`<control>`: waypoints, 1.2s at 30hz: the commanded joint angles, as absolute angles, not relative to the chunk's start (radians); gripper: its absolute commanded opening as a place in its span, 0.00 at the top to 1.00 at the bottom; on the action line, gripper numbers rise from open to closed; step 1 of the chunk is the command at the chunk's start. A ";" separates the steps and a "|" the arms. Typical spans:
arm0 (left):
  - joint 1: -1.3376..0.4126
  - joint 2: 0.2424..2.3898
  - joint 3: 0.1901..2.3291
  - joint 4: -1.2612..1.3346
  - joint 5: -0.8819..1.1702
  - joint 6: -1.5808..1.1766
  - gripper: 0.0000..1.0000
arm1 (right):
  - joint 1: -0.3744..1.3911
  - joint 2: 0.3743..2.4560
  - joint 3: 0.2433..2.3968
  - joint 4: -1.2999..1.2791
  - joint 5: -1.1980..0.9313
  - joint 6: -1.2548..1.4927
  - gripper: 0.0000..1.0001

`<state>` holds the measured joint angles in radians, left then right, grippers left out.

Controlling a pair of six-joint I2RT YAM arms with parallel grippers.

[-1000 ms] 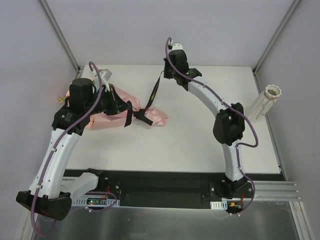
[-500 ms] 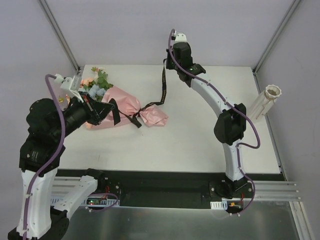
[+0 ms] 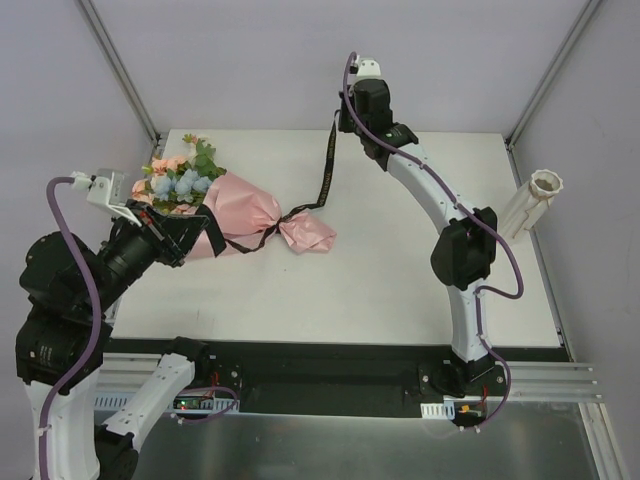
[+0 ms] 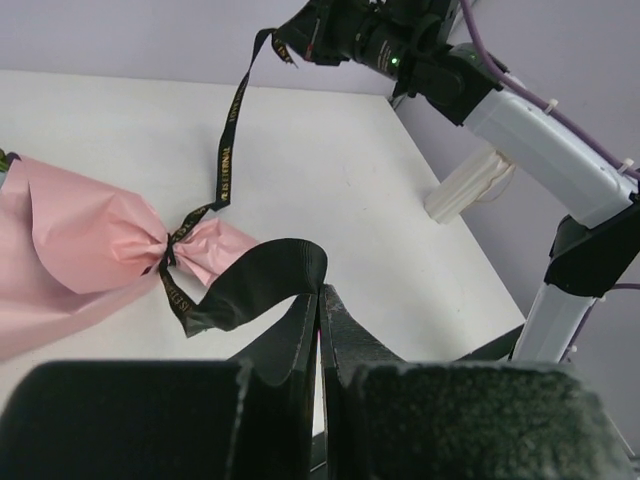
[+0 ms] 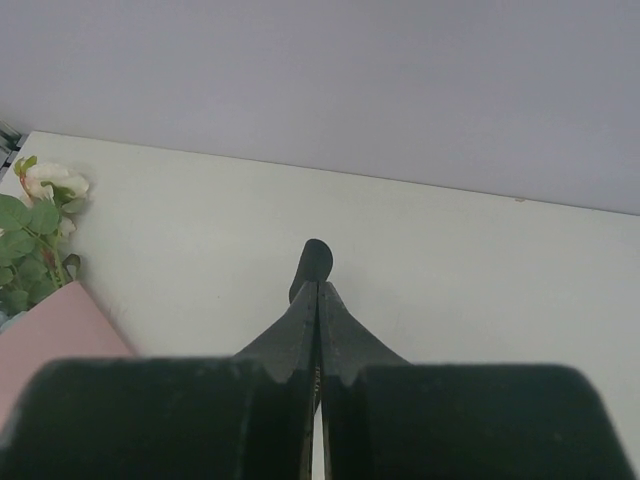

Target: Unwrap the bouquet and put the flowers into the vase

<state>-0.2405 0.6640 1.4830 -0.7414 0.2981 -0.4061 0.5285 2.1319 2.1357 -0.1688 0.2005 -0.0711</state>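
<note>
Near left, the left gripper (image 4: 320, 300) pinches one end of the black ribbon (image 3: 324, 170). The bouquet (image 3: 235, 215) lies left on the white table (image 3: 400, 270). Farther back, the right gripper (image 5: 317, 295) clamps the other end aloft. The vase (image 3: 530, 205) stands at the right edge, with grey walls (image 3: 300, 60) behind.

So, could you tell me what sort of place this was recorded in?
Most likely a robotics lab test cell: a white table boxed in by plain panels on aluminium posts, two arms bolted to a rail, with only a bouquet and vase as props.
</note>
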 commanded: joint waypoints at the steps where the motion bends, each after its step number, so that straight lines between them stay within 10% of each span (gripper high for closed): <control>1: -0.235 0.661 1.421 -0.741 0.308 -0.420 1.00 | 0.528 2.101 2.187 -0.135 0.173 -0.118 0.99; 5: -0.235 0.652 1.408 -0.752 0.293 -0.414 0.79 | 0.528 2.160 2.243 -0.158 0.150 -0.130 0.99; 6: -0.235 0.644 1.404 -0.752 0.296 -0.413 0.58 | 0.526 2.166 2.250 -0.166 0.146 -0.135 0.97; 9: -0.235 0.647 1.397 -0.758 0.327 -0.408 0.07 | 0.528 2.172 2.253 -0.221 0.126 -0.133 0.55; 11: -0.235 0.656 1.393 -0.770 0.333 -0.414 0.04 | 0.528 2.174 2.258 -0.286 0.095 -0.132 0.27; 17: -0.235 0.776 1.325 -0.770 0.304 -0.430 0.03 | 0.564 2.137 2.206 -0.446 -0.027 -0.077 0.15; 22: -0.230 1.023 1.290 -0.724 0.285 -0.446 0.14 | 0.627 2.076 2.006 -0.402 -0.212 0.096 0.23; 30: -0.058 1.409 1.241 -0.444 0.567 -0.615 0.83 | 0.750 2.042 1.778 -0.200 -0.296 0.300 0.70; 36: -0.031 1.604 1.338 -0.439 0.581 -0.601 0.99 | 0.765 2.103 1.758 -0.146 -0.344 0.360 0.80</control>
